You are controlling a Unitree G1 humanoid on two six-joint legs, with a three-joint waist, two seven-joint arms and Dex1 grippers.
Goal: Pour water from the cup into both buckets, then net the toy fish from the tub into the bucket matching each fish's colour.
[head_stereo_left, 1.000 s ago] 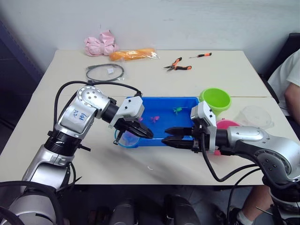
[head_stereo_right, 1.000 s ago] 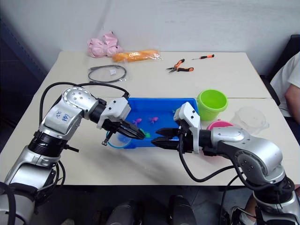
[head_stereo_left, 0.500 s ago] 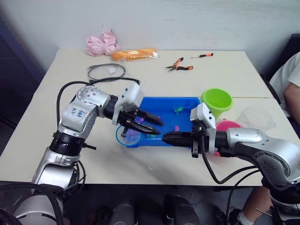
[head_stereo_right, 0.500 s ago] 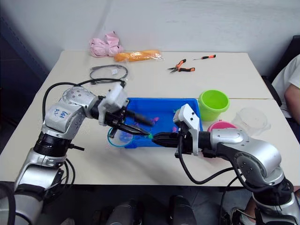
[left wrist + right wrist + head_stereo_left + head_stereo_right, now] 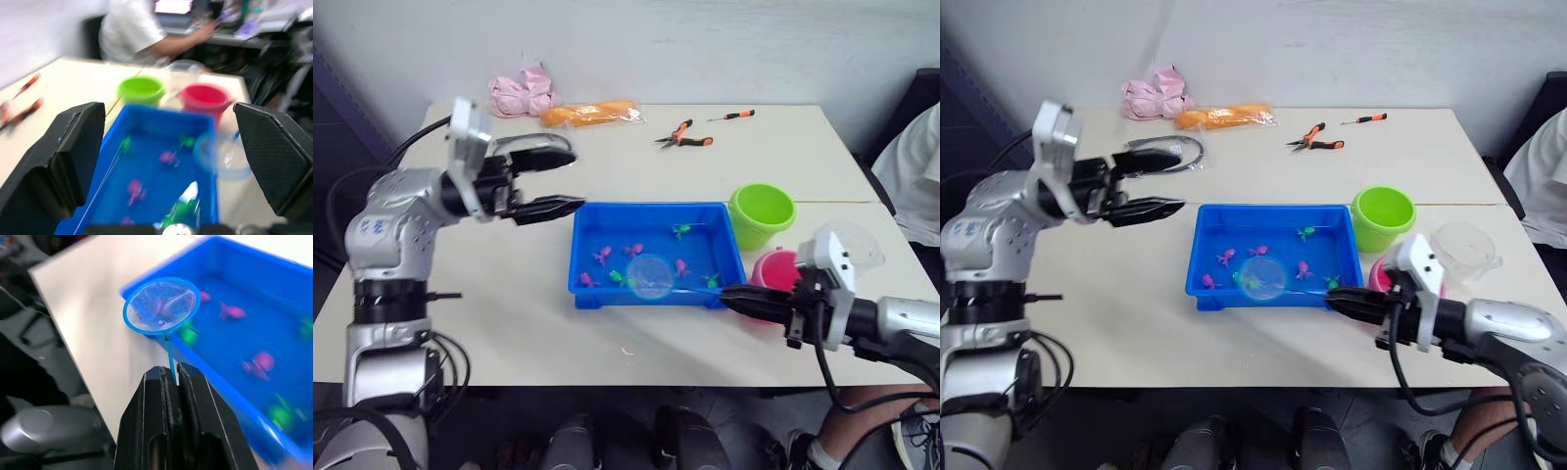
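Right gripper [image 5: 736,298] low right of frame, fingers pinched on the thin handle of the net [image 5: 652,275]; hoop hangs over the near middle of the tub [image 5: 587,217], right wrist view shows the blue rim and mesh just past the closed fingers [image 5: 193,396], can't tell if the hoop touches the water. Tub sits centre frame on the table [image 5: 509,313], toy fish [image 5: 633,249] scattered inside, several pink and several green. Pink bucket [image 5: 777,263] right of the tub, partly behind the right arm; clear cup [image 5: 847,238] just right of it at the right edge. Green bucket [image 5: 762,208] just beyond the pink one, near the tub's far right corner. Left gripper [image 5: 553,180] mid left of frame, raised above the table left of the tub, fingers spread wide apart, holding nothing. Coiled black cable [image 5: 1170,154] partly behind that gripper. Farther back: orange-handled pliers [image 5: 683,135] and small screwdriver [image 5: 732,116] upper centre, orange packet [image 5: 590,114] and pink cloth bundle [image 5: 522,93] upper left. Person's white sleeve [image 5: 911,176] at right edge
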